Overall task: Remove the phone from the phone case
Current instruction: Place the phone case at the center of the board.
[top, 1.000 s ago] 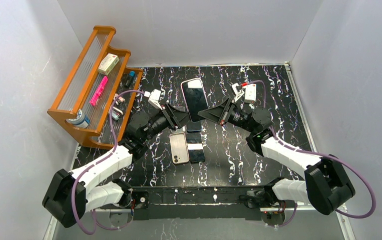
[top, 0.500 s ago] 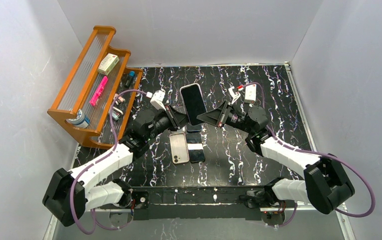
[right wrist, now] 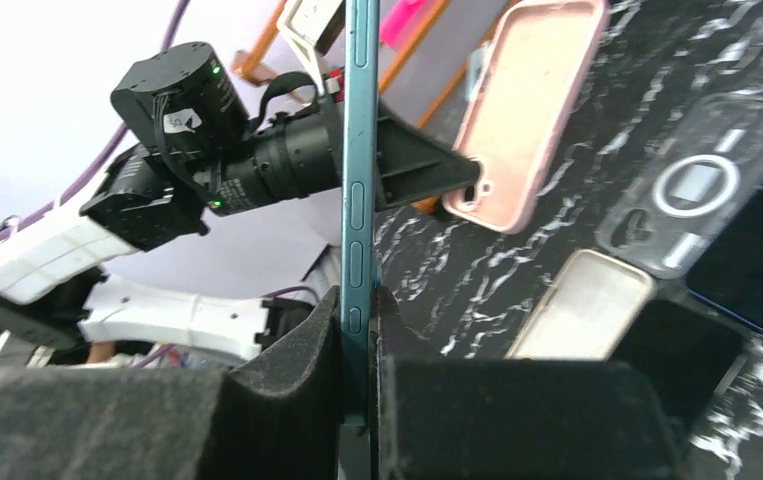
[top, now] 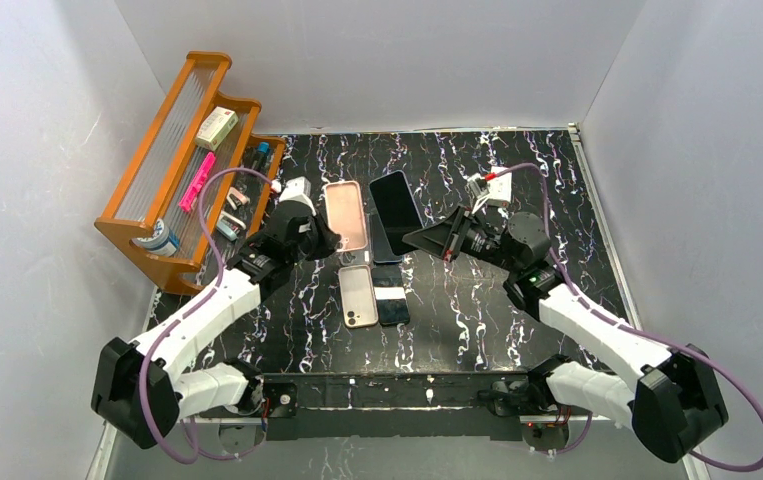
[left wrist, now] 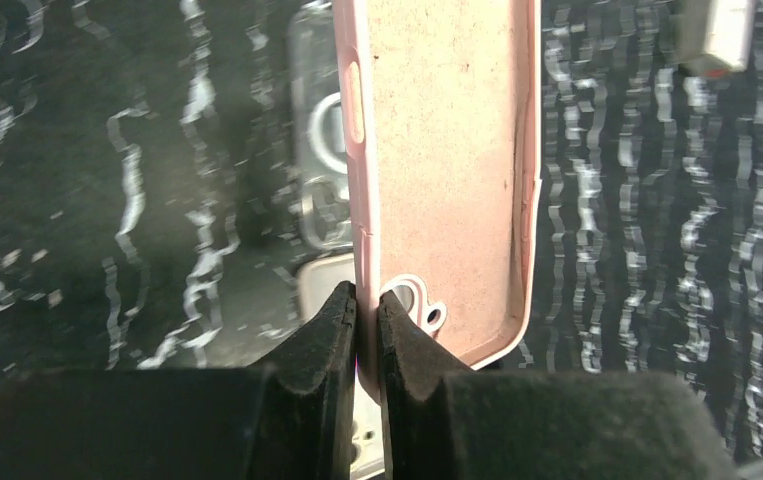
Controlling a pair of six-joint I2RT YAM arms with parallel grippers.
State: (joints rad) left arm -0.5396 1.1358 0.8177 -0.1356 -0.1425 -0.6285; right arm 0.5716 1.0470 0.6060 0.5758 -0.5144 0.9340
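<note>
Your left end effector (left wrist: 365,302) pinches the side wall of the empty pink phone case (top: 344,213), which is likely light and bendy, while just right of the case your right end effector (right wrist: 357,305) clamps the bare phone (right wrist: 360,150) across its rigid, probably slippery glass faces, so hold firmly.

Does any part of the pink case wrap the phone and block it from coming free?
Nothing visible does. The right gripper pinches the bare phone by its edge. The left gripper holds the pink case, which is empty and apart from the phone.
</note>
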